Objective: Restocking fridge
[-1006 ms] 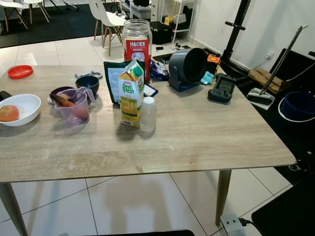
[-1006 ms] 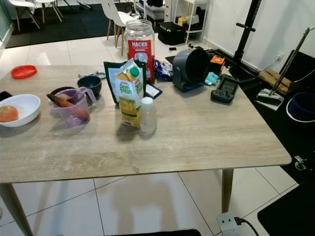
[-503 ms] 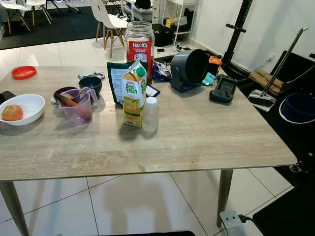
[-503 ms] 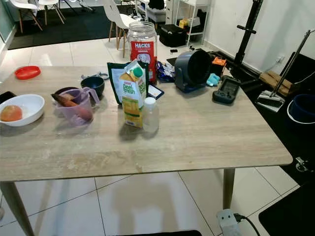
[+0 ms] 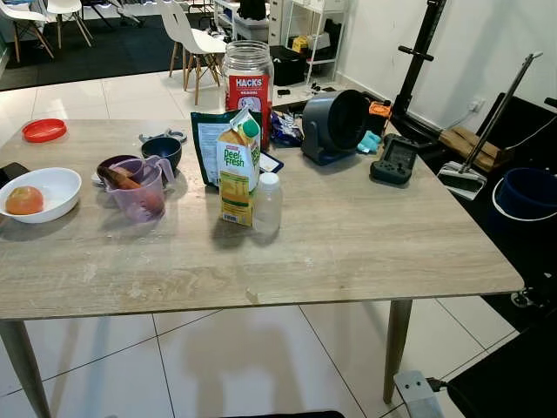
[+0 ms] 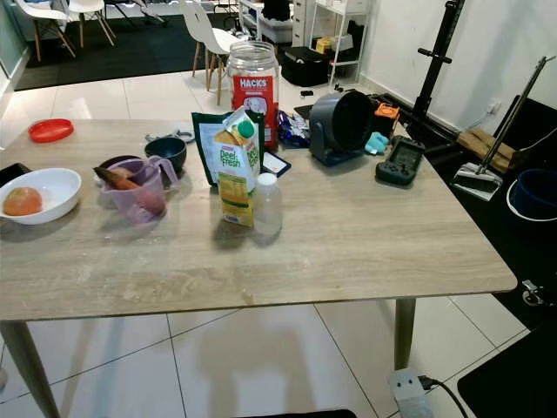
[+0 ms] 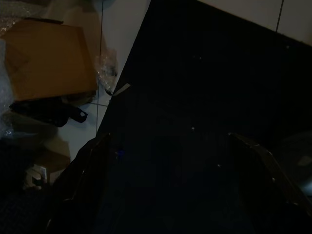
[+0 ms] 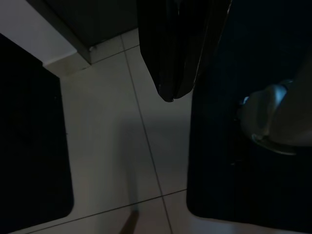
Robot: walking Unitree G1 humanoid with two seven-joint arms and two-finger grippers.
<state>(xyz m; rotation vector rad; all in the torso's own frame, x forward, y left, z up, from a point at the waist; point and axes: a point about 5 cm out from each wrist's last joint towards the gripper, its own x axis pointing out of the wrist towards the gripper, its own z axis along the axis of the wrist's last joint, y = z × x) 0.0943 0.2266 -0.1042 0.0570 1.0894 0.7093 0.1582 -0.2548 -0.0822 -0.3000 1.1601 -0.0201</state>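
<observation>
While both arms hang idle over dark floor, the wooden worktop (image 5: 348, 252) carries a juice carton (image 5: 237, 165) standing upright near its middle. A small clear bottle (image 5: 267, 203) stands just beside the carton. Left hand (image 7: 175, 185) is spread wide; whether the right hand (image 8: 170, 58) is spread, I cannot tell.
</observation>
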